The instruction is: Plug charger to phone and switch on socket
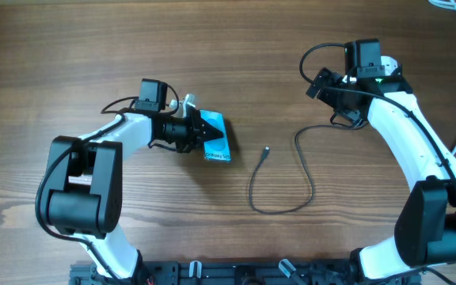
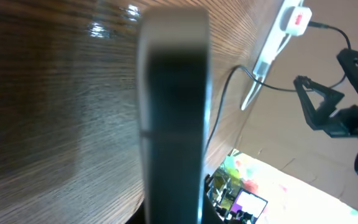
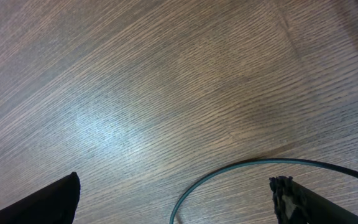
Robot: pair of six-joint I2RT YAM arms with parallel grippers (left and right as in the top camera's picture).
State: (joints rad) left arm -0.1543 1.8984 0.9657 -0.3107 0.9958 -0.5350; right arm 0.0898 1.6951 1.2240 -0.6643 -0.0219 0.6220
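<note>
Left jaws clamped on phone (image 1: 215, 136), charger (image 1: 292, 208) looped across wooden table (image 1: 54, 63), its plug tip (image 1: 267, 150) lying free

Overhead: bright, even light on the brown wood-grain desk (image 1: 212, 47). Shadows faint and soft-edged. Focus sharp throughout.

Left wrist: dimmer. The flat rounded smartphone (image 2: 173, 112), edge-on and close to the lens, is a blurred dark slab. Small white glare spots on the wood left of its top end. Background soft.

Right wrist: broad pale sheen across mid-desk. Wood grain crisp.
</note>
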